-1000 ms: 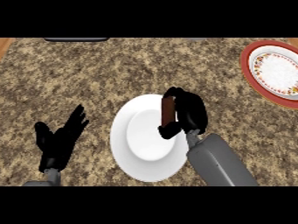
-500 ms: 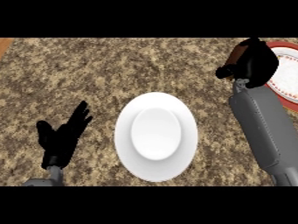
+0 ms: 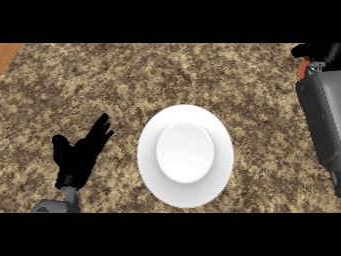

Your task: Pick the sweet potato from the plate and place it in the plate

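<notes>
While the left robot hand (image 3: 81, 155) rests released at nine o'clock of the white plate (image 3: 185, 155), the right robot hand (image 3: 326, 51), at two o'clock, shows no discernible grip state.

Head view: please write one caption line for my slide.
White plate on the granite counter; left hand rests open beside it, right hand at top right.

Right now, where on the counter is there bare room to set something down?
The far counter, beyond the white plate, is bare across its width. A narrower strip lies between that plate and the right forearm. Tighter: the gap between the resting left hand and the plate. The right hand crowds the far right corner.
</notes>
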Available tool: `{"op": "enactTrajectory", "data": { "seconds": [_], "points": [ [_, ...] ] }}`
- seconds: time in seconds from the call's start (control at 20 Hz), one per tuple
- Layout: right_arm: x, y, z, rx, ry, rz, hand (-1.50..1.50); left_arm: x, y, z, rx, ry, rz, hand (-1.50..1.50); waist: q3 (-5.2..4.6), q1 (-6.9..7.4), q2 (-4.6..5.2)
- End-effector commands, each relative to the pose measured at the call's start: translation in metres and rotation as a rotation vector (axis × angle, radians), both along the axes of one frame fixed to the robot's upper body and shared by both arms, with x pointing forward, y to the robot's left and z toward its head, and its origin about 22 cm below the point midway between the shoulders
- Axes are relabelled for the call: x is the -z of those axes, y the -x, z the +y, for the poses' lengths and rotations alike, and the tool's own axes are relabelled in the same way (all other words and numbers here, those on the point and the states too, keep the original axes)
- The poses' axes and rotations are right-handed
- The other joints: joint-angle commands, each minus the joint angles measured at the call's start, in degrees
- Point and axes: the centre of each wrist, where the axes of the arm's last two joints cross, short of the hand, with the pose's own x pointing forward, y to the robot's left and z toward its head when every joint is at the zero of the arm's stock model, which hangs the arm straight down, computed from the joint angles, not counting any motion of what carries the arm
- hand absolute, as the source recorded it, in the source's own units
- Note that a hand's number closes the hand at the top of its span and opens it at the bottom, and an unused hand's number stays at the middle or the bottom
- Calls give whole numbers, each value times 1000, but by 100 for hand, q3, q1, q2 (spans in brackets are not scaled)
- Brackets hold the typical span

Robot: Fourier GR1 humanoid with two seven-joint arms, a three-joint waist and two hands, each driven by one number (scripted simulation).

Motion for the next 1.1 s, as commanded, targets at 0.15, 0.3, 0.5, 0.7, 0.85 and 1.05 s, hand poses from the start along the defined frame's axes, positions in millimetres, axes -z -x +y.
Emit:
{"op": "enactTrajectory", "data": {
  "seconds": [0.15,0.3,0.5,0.7,0.85,1.05],
  "points": [
    [14,-1,-39,276,-57,-215,150,5,1,1,-6,-9,21,0,5,-24,11],
    [20,1,-54,333,-28,-232,150,4,6,-4,-2,-2,37,0,10,-56,-64],
    [36,13,-86,416,32,-255,150,5,3,4,-35,-7,52,0,12,-177,-75],
    [54,21,-104,461,37,-262,150,8,8,-5,-31,-2,56,0,18,-166,-94],
    [73,32,-124,486,34,-264,150,11,5,-1,-35,-6,59,0,21,-223,-78],
    [78,36,-138,494,30,-293,150,13,5,0,-37,-9,73,0,18,-259,-119]
  ]
}}
